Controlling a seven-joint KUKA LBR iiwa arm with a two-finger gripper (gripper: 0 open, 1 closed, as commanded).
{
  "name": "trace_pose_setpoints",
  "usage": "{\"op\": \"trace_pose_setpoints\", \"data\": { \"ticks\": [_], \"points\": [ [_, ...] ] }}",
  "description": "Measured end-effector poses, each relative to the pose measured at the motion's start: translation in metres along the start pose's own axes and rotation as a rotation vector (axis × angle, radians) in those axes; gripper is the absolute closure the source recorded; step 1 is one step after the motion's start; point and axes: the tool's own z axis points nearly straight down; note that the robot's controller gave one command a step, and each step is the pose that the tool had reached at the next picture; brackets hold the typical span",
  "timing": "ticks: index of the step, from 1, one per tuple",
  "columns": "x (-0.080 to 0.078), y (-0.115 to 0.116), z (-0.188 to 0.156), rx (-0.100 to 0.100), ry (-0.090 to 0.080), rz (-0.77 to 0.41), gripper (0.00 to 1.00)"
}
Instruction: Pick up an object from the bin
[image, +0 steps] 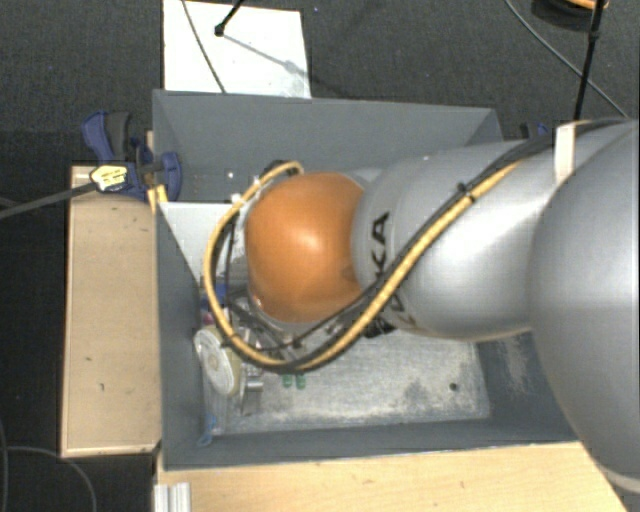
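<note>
Orange dome cover (300, 245) on the wrist of the one silver KUKA arm (480, 250) hangs low over the left half of the grey metal bin (420, 395), the arm reaching in from the right. One yellow cable (212, 262) runs along the arm and loops round the cover's left side, with dark cables bunched beneath it.

The jaws sit hidden under the cover, so whether they stand wide, narrow or closed on something cannot be told.

One pale, roundish, translucent object (215, 362) lies at the near-left of the bin floor, close against the left wall and just beside the lower-left edge of the wrist's cables. It is the loose thing nearest the wrist.

Two small green tips (292, 381) show side by side just below the cover's lower rim. Whether they belong to the robot or lie loose in the bin cannot be told.

One small blue scrap (207, 436) rests in the bin's near-left corner, apart from the pale object. Scuffed bare metal makes up the floor's right half.
</note>
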Motion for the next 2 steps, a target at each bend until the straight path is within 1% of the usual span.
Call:
{"op": "trace_pose_setpoints", "data": {
  "ticks": [1,2],
  "points": [
    [-0.033,-0.062,0.116,0.000,-0.008,0.008,0.00],
    [-0.049,-0.011,0.115,0.002,-0.014,-0.306,0.00]
  ]
}}
